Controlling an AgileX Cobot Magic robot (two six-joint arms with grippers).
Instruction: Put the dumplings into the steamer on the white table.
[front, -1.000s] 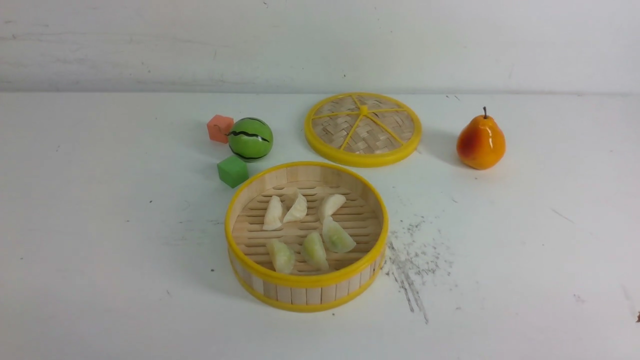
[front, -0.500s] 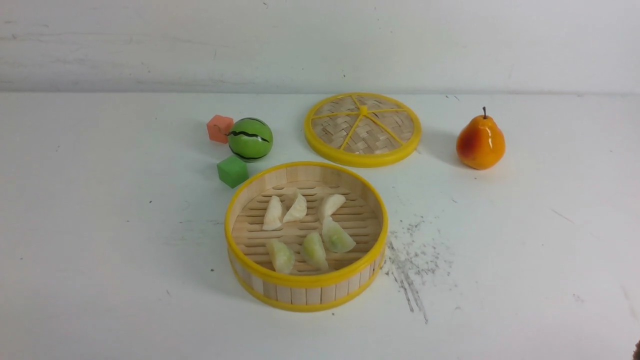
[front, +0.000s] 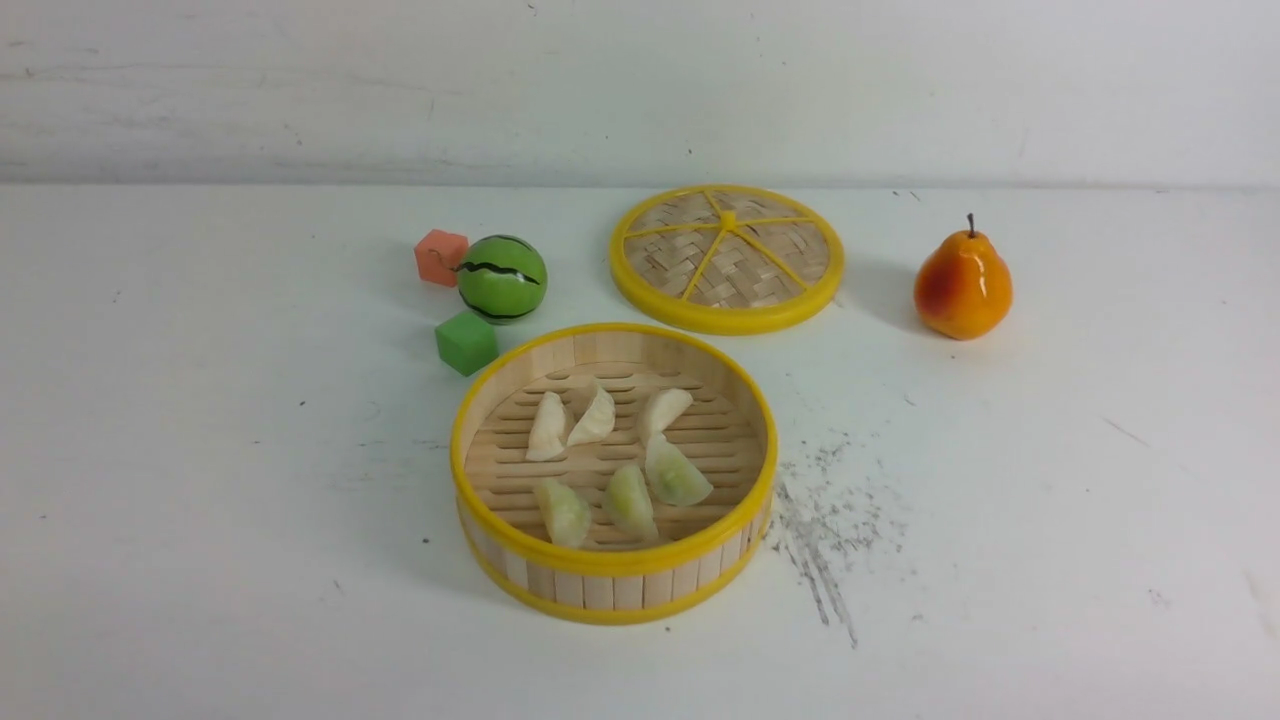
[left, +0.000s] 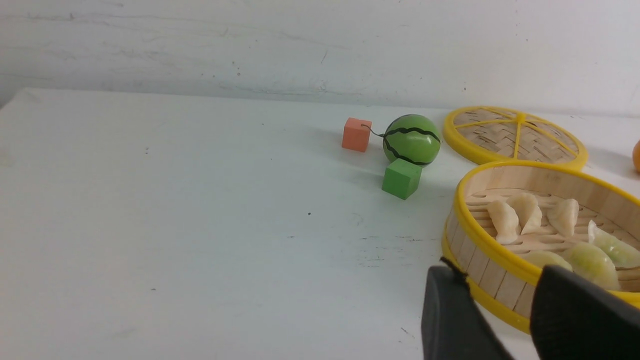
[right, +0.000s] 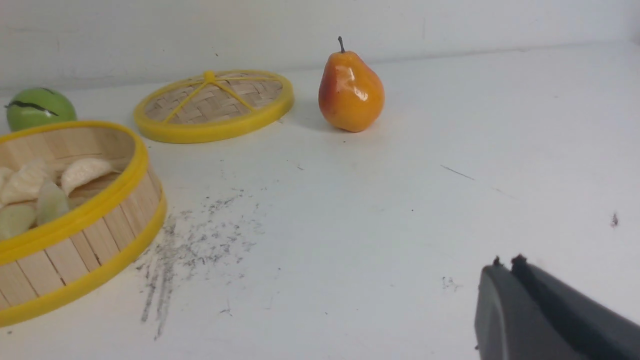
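Observation:
The steamer (front: 612, 560) stands in the middle of the white table (front: 200, 450), its yellow rim unbroken. Several dumplings (front: 630, 500) lie on its slotted floor, cream ones further back and pale green ones nearer. No gripper shows in the front view. In the left wrist view my left gripper (left: 500, 272) is open and empty, high above the table, with the dumplings (left: 505, 220) beyond it. In the right wrist view my right gripper (right: 506, 262) is shut and empty over bare table, well to the right of the steamer (right: 100, 200).
The woven lid (front: 726, 257) lies flat behind the steamer. An orange pear (front: 962, 285) stands at the back right. A watermelon ball (front: 501, 278), an orange cube (front: 440, 256) and a green cube (front: 466, 342) sit at the back left. Dark scratch marks (front: 820, 530) lie right of the steamer.
A dark tip at the front view's lower right edge has slid down and out of view. The steamer, dumplings and other objects have not moved.

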